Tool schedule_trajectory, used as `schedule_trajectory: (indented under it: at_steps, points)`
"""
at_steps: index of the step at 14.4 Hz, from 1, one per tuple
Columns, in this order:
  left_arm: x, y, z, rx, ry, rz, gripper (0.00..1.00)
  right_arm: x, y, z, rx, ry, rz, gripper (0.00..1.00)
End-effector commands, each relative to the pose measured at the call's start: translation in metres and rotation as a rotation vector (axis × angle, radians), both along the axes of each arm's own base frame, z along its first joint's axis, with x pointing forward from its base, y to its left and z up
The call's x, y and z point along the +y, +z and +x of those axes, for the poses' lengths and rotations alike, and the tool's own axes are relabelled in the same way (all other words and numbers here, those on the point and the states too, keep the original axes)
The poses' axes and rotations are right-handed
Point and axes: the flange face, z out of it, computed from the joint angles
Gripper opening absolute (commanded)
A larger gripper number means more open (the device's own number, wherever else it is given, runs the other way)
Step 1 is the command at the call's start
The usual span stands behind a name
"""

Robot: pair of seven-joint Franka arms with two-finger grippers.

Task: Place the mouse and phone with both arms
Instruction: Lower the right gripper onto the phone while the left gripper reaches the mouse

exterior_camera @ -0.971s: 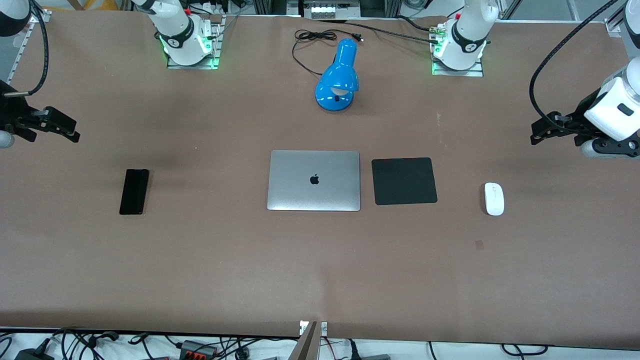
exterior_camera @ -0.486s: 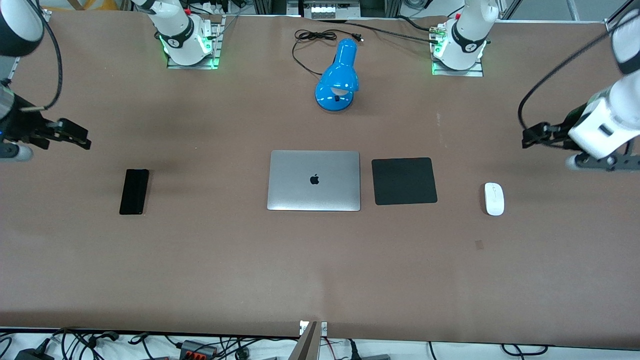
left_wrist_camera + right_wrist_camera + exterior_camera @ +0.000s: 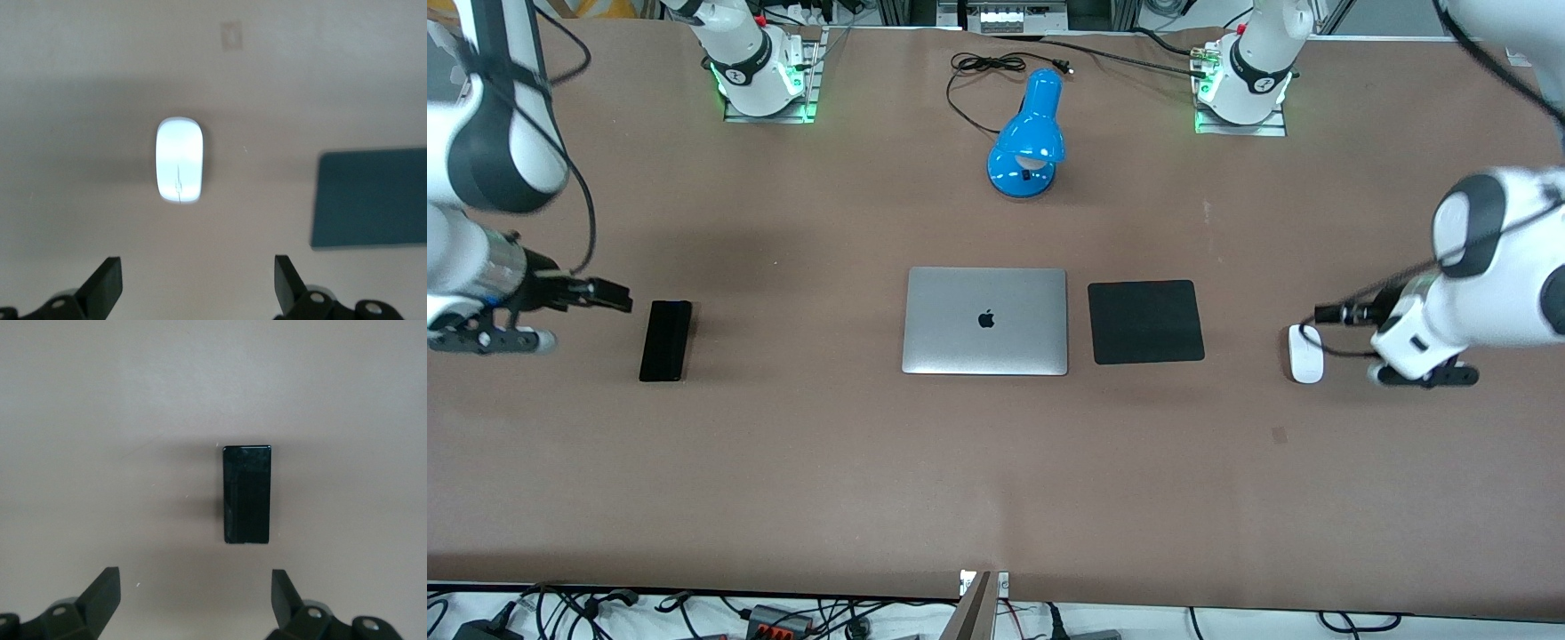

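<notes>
The table (image 3: 996, 480) is a wide brown surface carrying everything. The two white arms come down over its ends: the left arm (image 3: 1494, 293) over the end where the mouse lies, the right arm (image 3: 480, 178) over the end where the phone lies.

At the table's middle sits a closed silver laptop (image 3: 985, 321), with a black mouse pad (image 3: 1145, 322) just beside it toward the left arm's end. A blue desk lamp (image 3: 1029, 135) stands farther from the front camera than the laptop, its black cord trailing toward the bases.

The phone (image 3: 666, 340) lies flat on the table, well apart from the laptop toward the right arm's end. The right claw (image 3: 609, 294) hangs in the air with its tips just short of the phone's end and not touching it. In the right wrist view its fingers (image 3: 100, 593) stand wide apart, and the phone (image 3: 247, 494) lies ahead of the gap, nearer one finger than the other.

The mouse (image 3: 1305, 353) rests on the table near the mouse pad, toward the left arm's end. The left claw (image 3: 1327, 313) hovers with its tips over the mouse's edge. In the left wrist view its fingers (image 3: 103, 288) are spread wide, with the mouse (image 3: 179, 160) ahead of the gap, clear of both, and the mouse pad (image 3: 371, 198) off to one side.
</notes>
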Motion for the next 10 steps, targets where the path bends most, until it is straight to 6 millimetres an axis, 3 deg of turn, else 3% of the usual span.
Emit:
schedule_trajectory:
  at_steps: [1,3,6,8,10]
  points:
    - [0.017,-0.054,-0.017,-0.114,-0.056,-0.005,1.00,-0.026,-0.049,0.009,0.011,-0.036,-0.004,1.00]
    - [0.022,-0.095,-0.030,-0.220,-0.077,0.013,1.00,-0.045,-0.094,0.007,0.038,-0.065,-0.001,1.00]
    - [0.020,-0.141,-0.047,-0.311,-0.078,0.018,1.00,-0.052,-0.154,-0.007,0.009,-0.076,-0.002,1.00]
    - [0.021,-0.158,-0.054,-0.324,-0.075,0.019,1.00,-0.053,-0.182,-0.014,-0.011,-0.079,-0.003,1.00]
    - [0.023,-0.163,-0.057,-0.323,-0.072,0.019,1.00,-0.053,-0.196,-0.018,0.003,-0.080,0.000,1.00]
